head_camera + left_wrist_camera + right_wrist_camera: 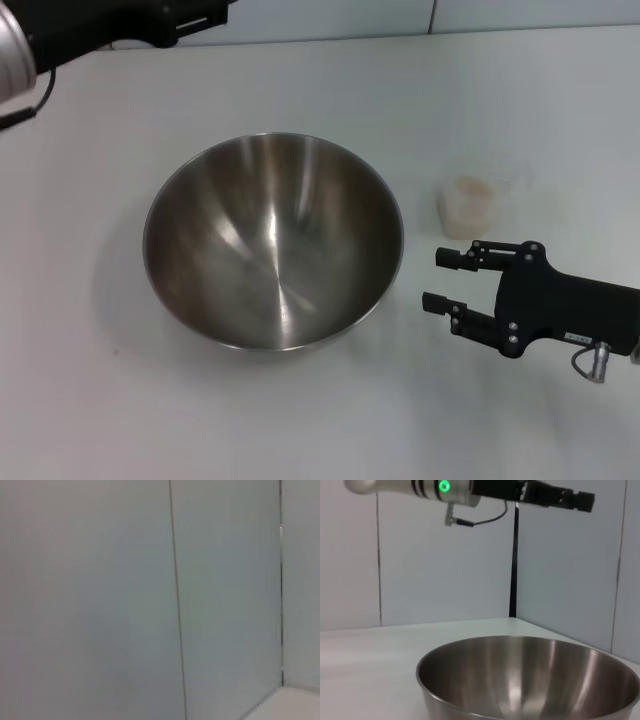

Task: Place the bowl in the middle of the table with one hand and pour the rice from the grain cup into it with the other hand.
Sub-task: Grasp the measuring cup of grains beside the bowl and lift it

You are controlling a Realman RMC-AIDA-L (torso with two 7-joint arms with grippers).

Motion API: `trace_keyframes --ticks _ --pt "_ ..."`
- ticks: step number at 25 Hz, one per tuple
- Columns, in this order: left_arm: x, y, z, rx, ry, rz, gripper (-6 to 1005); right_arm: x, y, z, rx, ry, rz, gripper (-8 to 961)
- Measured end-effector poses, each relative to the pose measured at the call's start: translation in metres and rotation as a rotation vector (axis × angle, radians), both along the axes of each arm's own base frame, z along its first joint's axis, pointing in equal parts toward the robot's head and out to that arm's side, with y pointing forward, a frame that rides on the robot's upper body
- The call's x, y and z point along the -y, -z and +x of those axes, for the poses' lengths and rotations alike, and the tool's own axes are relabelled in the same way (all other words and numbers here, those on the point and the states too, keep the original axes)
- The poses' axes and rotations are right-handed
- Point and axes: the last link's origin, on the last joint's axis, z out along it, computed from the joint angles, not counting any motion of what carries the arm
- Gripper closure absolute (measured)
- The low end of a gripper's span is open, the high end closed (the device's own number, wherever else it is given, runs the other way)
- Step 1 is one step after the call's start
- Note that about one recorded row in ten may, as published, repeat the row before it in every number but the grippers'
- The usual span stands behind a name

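We see the bowl (273, 242) resting mid-bench (300, 420), with the grain cup (468, 206) of rice (470, 190) nearer the right edge. Our right hand (437, 279) hovers open beside it; the left hand (577, 500) is raised at the far-left corner, grip unclear.

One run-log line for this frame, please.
bowl mid-table, empty | grain cup untouched, right of bowl | right gripper open nearby | left gripper raised
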Motion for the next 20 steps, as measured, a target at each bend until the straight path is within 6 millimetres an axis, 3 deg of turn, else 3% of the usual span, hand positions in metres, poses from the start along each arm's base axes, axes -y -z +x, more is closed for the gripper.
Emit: trace_keyframes --ticks 5,13,16,20 --pt "0.015 -0.017 -0.014 0.295 -0.015 0.016 188 -0.001 0.001 0.0 0.003 0.002 0.002 466" --pt "0.041 -0.036 -0.052 0.758 0.127 -0.014 188 -0.002 0.002 -0.002 0.0 -0.001 0.001 466" --pt "0.045 -0.045 -0.06 0.704 0.213 0.058 188 -0.002 0.002 -0.002 -0.001 -0.001 0.0 465" --pt "0.052 -0.031 -0.078 0.35 0.287 0.157 188 -0.001 0.002 -0.002 -0.003 -0.002 0.0 465"
